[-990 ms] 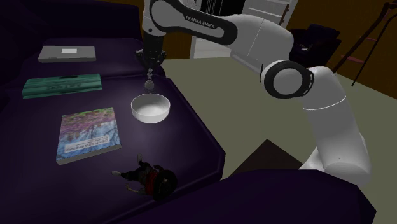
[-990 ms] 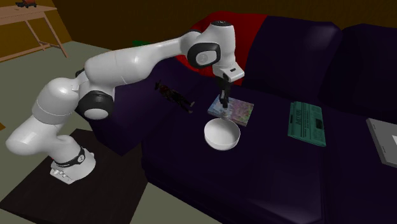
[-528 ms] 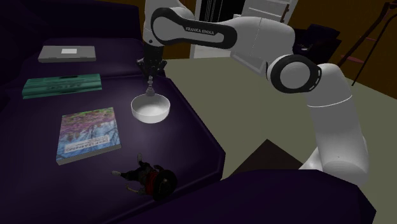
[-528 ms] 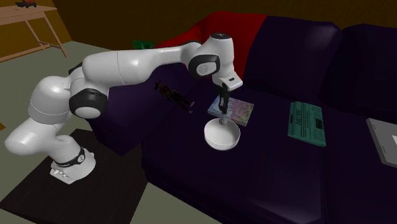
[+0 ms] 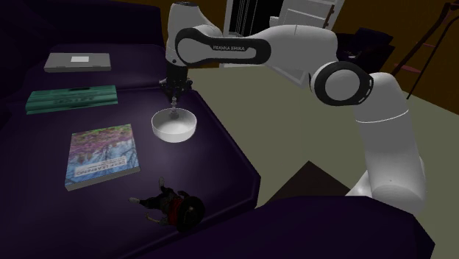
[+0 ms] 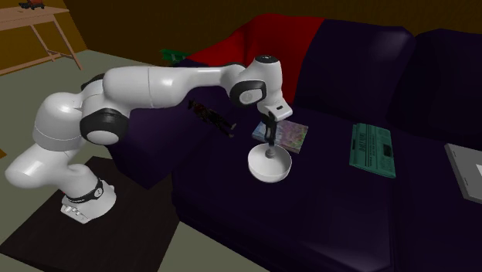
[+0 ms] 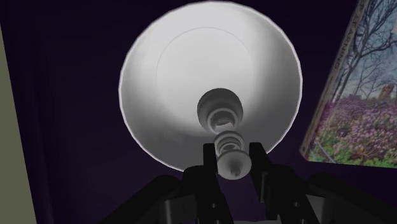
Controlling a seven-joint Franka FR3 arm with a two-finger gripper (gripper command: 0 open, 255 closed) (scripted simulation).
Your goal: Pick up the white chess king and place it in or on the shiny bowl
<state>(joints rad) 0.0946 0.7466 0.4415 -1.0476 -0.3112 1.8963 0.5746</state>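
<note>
In the shoulder view the all-black two-finger gripper [image 5: 173,94] hangs directly above the plain white round bowl [image 5: 159,129] on the dark purple sofa seat [image 5: 213,158], clamped on the top of the small white chess king [image 5: 173,109]; in the second exterior view the king stands upright over the bowl's middle, base about level with the rim. In the wrist view both fingers [image 7: 208,167] pinch the king's head over the bowl's inside, though contact with the bowl cannot be told; a colourful flower-cover book [image 7: 356,114] lies just beside the bowl.

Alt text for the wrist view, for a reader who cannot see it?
The gripper clasps a pale chess king, base toward a white bowl right beneath it. The bowl rests on a dark purple sofa, a flower-covered book beside it.
</note>
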